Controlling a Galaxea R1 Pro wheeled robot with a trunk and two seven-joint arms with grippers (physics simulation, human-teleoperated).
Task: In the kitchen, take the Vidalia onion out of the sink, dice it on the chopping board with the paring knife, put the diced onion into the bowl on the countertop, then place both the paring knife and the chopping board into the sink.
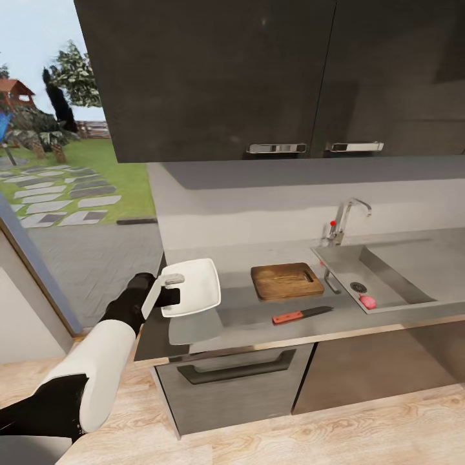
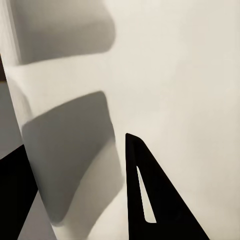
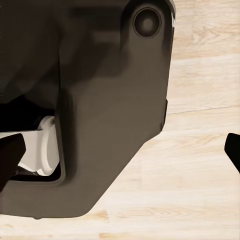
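Observation:
My left gripper (image 1: 172, 288) is shut on the near-left rim of the white square bowl (image 1: 197, 287), holding it tilted just above the left end of the grey countertop (image 1: 245, 316). The bowl's white surface (image 2: 170, 75) is close up in the left wrist view, with one dark finger (image 2: 150, 200) against it. The brown chopping board (image 1: 287, 281) lies flat mid-counter. The red-handled paring knife (image 1: 301, 315) lies in front of it. A small pinkish lump (image 1: 367, 301), perhaps the onion, sits by the drain in the steel sink (image 1: 387, 274). My right gripper (image 3: 120, 152) is open, hanging low over the floor.
A chrome tap (image 1: 345, 219) with a red dot stands behind the sink. Dark wall cabinets (image 1: 258, 77) hang above the counter. An oven front with a handle (image 1: 236, 371) is below it. The robot's dark body (image 3: 100, 100) and the wooden floor (image 3: 200, 190) are in the right wrist view.

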